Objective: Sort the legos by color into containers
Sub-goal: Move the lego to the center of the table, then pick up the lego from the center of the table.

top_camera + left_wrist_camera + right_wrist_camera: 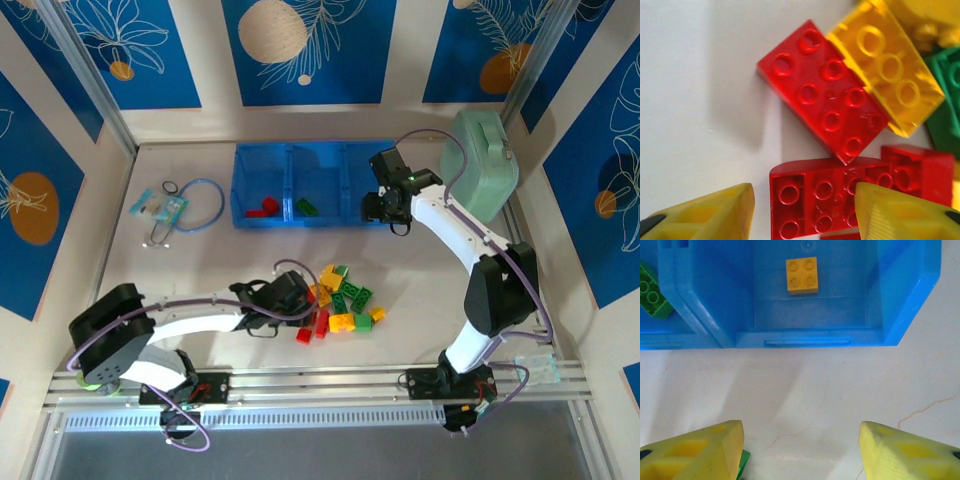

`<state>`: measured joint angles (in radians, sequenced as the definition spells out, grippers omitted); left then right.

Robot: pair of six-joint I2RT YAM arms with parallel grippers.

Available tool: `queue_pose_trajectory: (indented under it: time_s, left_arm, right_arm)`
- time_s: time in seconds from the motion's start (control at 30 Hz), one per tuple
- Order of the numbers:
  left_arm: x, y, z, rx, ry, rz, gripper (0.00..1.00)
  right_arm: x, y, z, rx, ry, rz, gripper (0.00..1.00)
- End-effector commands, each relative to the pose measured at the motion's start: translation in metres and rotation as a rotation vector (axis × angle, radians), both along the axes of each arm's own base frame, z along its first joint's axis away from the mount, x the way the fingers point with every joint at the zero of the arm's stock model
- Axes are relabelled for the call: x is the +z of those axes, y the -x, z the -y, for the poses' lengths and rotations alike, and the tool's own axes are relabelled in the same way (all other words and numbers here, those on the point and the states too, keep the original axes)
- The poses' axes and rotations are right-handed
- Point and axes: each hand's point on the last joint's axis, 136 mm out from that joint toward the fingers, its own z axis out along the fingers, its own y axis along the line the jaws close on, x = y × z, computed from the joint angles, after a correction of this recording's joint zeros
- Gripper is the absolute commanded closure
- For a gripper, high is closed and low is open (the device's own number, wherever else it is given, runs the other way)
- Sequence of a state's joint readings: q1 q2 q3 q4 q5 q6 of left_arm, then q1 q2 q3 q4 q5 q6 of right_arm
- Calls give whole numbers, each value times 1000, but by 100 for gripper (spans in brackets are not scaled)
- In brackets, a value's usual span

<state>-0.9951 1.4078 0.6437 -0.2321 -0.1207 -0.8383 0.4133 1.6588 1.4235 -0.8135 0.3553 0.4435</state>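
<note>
Left gripper stood part-open astride a red lego, closure and lift seemingly due next; right gripper hung open, empty, by the containers.

Legos: hard moulded plastic. The red brick and the yellow brick are noted as glossy and opaque, with small marks on the red face.

Tray: translucent blue plastic, smooth, with a soft sheen.

Counter: pale, smooth, matt, marked by faint hairline veins.

The fingers of the left tool and those of the right tool are recorded as yellow plastic, matt, finely ribbed.

Case: mint plastic, smooth.

Front rails: bare metal, brushed.

Arm cables: purple sheathing, smooth.
</note>
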Motion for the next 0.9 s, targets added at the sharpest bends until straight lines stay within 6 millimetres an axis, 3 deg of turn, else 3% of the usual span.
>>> queue_pose_trajectory:
  time_s: [0.0, 0.13, 0.23, 0.47, 0.87]
  left_arm:
    - [-24, -1, -55, 127, -105, -55, 46]
    - [-16, -22, -84, 222, -97, -37, 46]
    - [-4, -33, -91, 232, -113, -7, 41]
    - [7, -40, -81, 200, -93, 5, 18]
    - [14, -44, -46, 152, -25, -9, 15]
  right_arm:
    - [6, 6, -10, 15, -41, 17, 37]
    - [4, 11, -20, 36, -39, 16, 37]
    - [6, 13, -27, 51, -36, 19, 37]
    - [1, 22, -31, 52, -39, 9, 37]
    - [-9, 27, -31, 43, -46, -16, 37]
